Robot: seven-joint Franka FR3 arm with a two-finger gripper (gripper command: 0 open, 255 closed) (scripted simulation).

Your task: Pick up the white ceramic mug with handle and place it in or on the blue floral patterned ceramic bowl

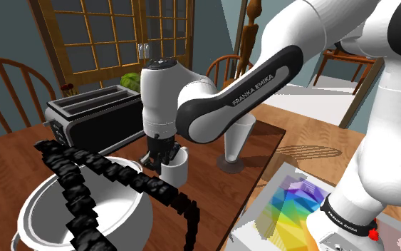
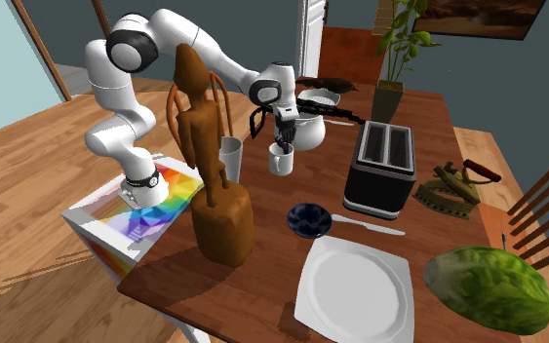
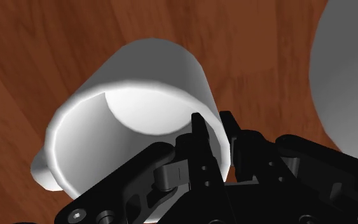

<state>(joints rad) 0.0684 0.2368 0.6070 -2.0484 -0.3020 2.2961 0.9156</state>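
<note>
**Claw and mug at the moment of grasp.** The all-black two-finger claw (image 1: 162,152) (image 2: 284,142) (image 3: 213,127) points down at the brown wooden counter (image 2: 262,278). It is clamped on the wall of the white cylindrical mug (image 1: 176,167) (image 2: 281,161) (image 3: 130,118). In the wrist view one finger (image 3: 199,143) stands inside the mug's mouth and the other outside, with the rim pinched between them. The mug's handle (image 3: 41,172) bulges from the side farthest from the claw. The mug stands upright directly under the claw; whether its base touches the counter cannot be told.

A large white round pot (image 1: 85,207) (image 2: 309,129) (image 3: 352,76) sits just beside the claw. A pale grey tapered cup (image 2: 230,156) stands near the claw on the opposite side. A black-and-silver two-slot toaster (image 1: 99,118) (image 2: 381,166) stands farther off.

The dark blue round bowl (image 2: 309,219) rests on the counter well apart from the claw. It lies between the toaster and a tall brown wooden figure (image 2: 209,171).
</note>
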